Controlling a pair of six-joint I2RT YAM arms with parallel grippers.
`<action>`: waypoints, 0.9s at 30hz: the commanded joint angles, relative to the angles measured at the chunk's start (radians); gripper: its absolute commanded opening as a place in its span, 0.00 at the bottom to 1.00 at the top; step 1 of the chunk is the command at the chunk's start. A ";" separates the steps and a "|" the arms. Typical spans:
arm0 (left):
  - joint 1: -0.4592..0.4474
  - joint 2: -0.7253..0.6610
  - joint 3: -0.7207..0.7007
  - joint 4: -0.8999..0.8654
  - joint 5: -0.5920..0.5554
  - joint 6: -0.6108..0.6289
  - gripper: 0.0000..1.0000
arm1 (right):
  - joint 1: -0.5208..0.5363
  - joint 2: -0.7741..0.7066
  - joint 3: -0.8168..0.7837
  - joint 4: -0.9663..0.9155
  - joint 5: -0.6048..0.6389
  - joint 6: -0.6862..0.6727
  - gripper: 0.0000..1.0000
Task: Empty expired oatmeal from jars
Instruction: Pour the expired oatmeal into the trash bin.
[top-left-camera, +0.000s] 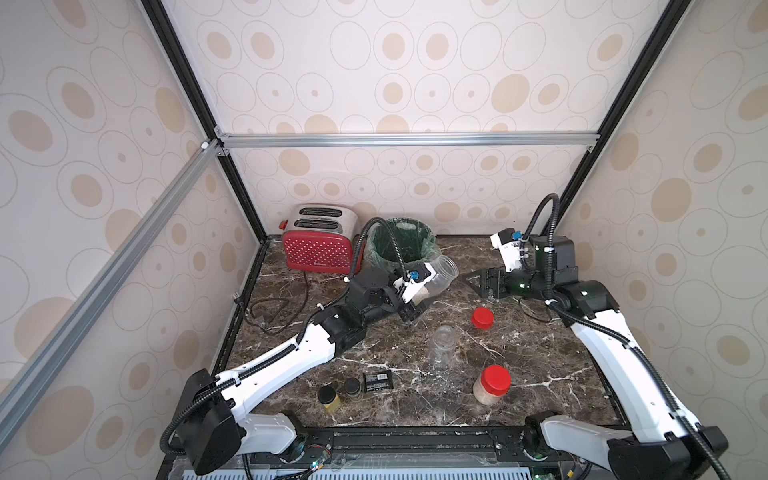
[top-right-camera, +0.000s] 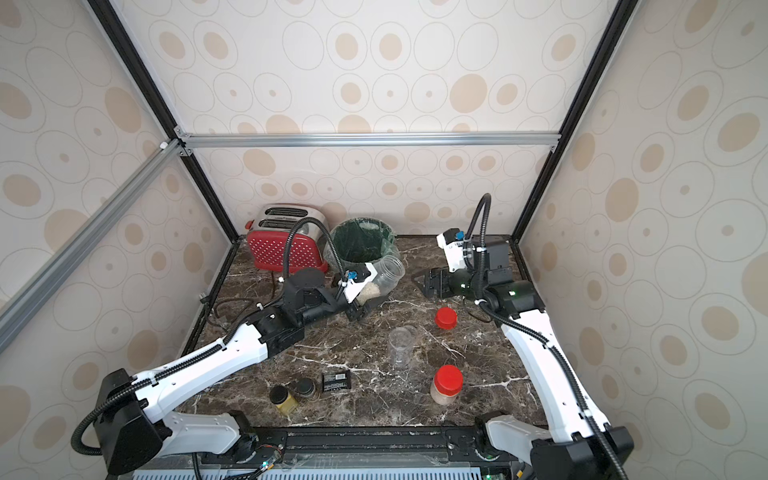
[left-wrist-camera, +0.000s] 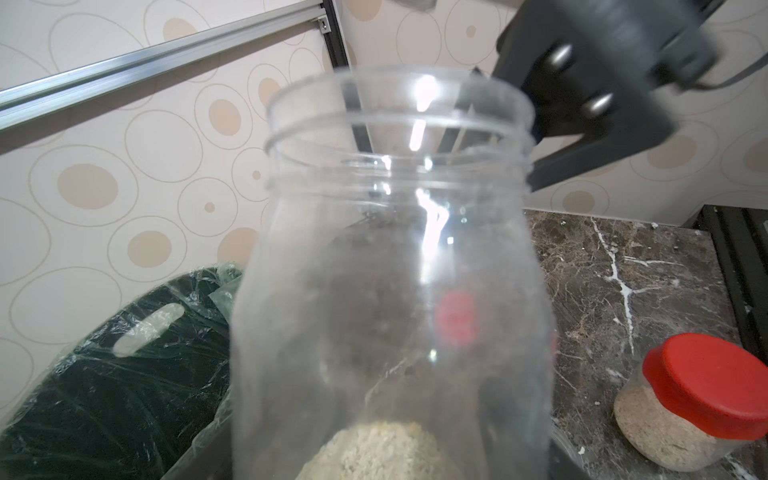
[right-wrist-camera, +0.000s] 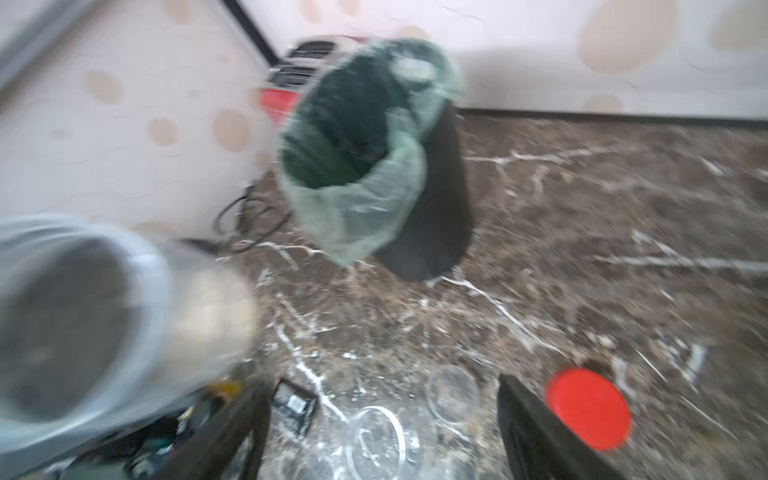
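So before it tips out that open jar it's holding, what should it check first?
1. Lid off the held jar: ok; a red lid lies on the table.
2. Left tool gripping the jar near its base: ok.
3. Oatmeal in the jar to pour: ok, a small heap at the bottom.
4. Jar mouth above the lined bin: not ok; it points off beside the rim.
5. Right tool out of the way: ok, open, empty and apart from the jar.
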 joint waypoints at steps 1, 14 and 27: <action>0.004 0.015 0.054 -0.024 0.031 0.062 0.66 | 0.080 0.019 -0.009 -0.048 -0.194 -0.122 0.83; 0.004 0.006 0.056 -0.031 0.047 0.075 0.67 | 0.176 0.127 -0.032 0.284 -0.218 0.059 0.99; 0.004 0.004 0.040 -0.004 0.025 0.075 0.80 | 0.208 0.149 -0.022 0.266 -0.205 0.087 0.62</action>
